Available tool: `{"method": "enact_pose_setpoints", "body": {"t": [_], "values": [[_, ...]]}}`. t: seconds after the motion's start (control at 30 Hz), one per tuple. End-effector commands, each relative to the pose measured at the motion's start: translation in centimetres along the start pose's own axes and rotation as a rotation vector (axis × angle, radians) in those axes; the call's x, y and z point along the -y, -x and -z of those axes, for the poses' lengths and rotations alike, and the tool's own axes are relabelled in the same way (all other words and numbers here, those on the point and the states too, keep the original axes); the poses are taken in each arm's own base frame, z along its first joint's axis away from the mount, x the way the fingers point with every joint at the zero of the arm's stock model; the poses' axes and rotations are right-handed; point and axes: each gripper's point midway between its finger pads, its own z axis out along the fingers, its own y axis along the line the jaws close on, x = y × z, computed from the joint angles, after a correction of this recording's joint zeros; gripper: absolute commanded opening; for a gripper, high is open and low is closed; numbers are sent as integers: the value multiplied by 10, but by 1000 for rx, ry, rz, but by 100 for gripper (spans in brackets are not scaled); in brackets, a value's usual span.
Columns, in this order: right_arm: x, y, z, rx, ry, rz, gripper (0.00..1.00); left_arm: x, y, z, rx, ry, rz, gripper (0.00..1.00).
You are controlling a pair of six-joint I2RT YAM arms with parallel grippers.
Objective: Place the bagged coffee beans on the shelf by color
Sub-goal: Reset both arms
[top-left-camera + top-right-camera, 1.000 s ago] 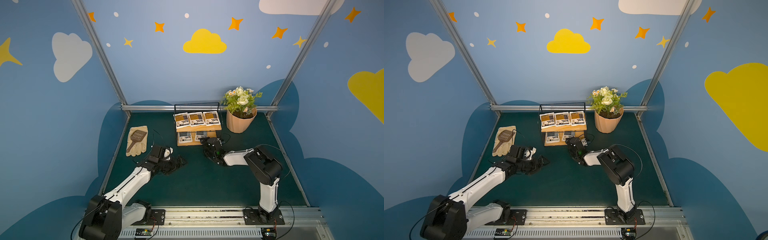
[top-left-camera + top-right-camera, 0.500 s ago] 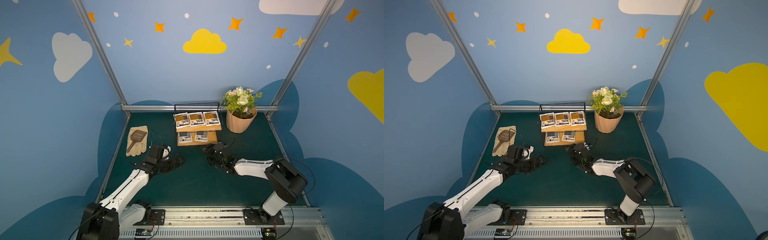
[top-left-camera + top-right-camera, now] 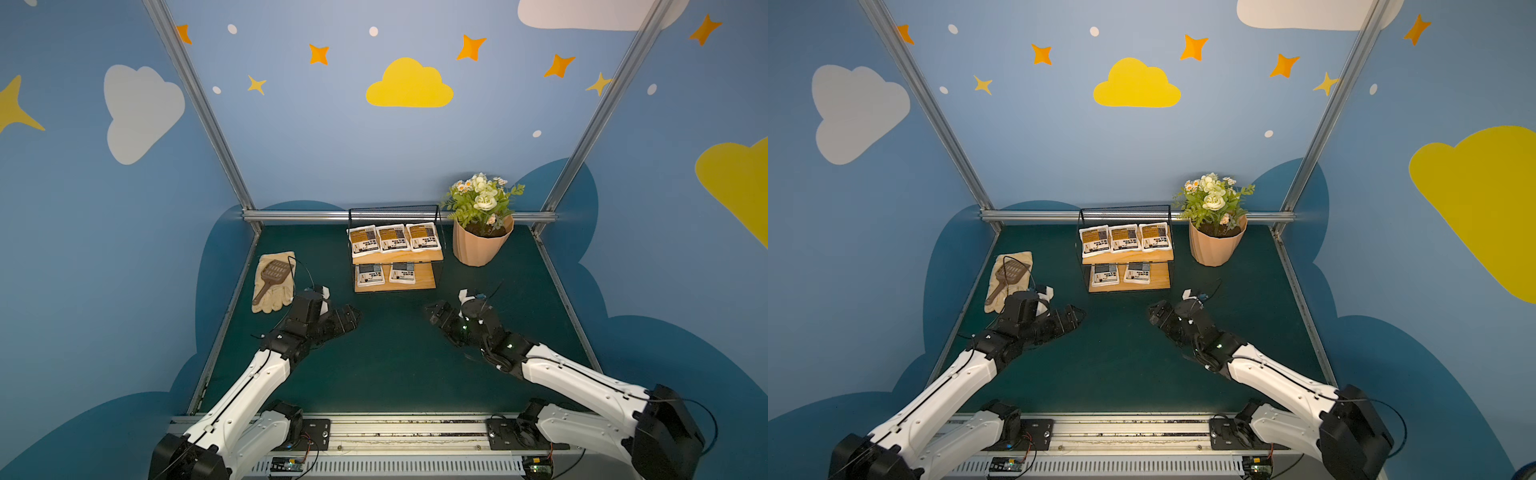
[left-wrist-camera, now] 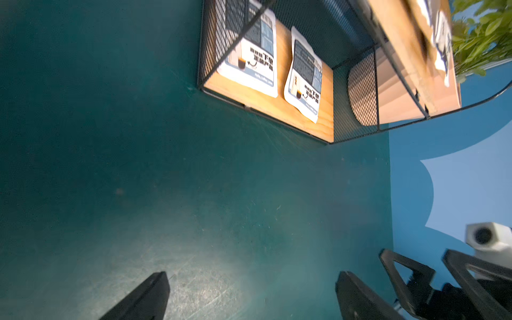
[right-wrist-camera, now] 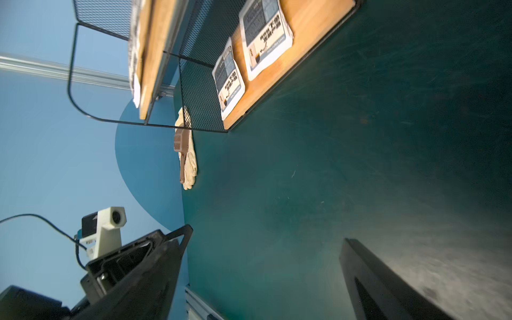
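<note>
Both claws apart, empty: left claw (image 3: 347, 320), right claw (image 3: 436, 316), over green mat (image 3: 395, 357); blue cloud-painted walls (image 3: 324, 145).

White pouches (image 3: 392, 239) with yellow-brown or grey-blue panels, black-mesh pale-wood shelf (image 3: 394, 212), teal tabletop (image 3: 395, 365), ribbed terracotta pot (image 3: 478, 249).

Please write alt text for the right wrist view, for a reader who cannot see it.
Two grey-blue coffee bags lie side by side on the lower board of the shelf; the open, empty right gripper hovers over the green table before it.
</note>
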Motion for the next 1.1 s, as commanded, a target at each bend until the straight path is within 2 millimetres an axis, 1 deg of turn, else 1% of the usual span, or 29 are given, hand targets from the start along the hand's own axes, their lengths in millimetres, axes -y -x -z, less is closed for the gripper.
{"method": "enact_pose_setpoints", "body": {"t": [0.0,0.13,0.27,0.37,0.4,0.43,0.47,0.57,0.67,0.8,0.83,0.97,1.0,1.07], "values": [[29,8,22,46,-97,170,98,-4,21,10,108,47,-31,100],[27,24,46,106,-76,279,98,4,43,27,217,61,-82,100],[22,46,68,165,-90,375,98,9,65,45,327,96,-168,100],[18,71,84,245,-126,437,98,10,79,58,412,132,-247,100],[19,79,88,273,-147,448,98,9,83,61,442,149,-276,100],[27,86,91,297,-190,452,98,6,88,64,474,172,-305,100],[24,99,98,338,-208,450,98,4,91,66,502,193,-330,100],[40,127,107,423,-322,444,98,-7,99,70,592,263,-420,100],[64,153,115,488,-454,415,98,-23,105,70,659,355,-484,100],[103,183,125,573,-633,386,98,-60,109,67,724,497,-425,100],[114,188,127,590,-679,387,98,-66,109,63,722,511,-428,100],[143,205,131,595,-782,347,98,-86,107,43,665,567,-452,100],[157,202,127,578,-798,323,98,-90,107,39,655,571,-453,100],[167,206,127,600,-802,299,98,-96,108,32,637,568,-453,100]]}}
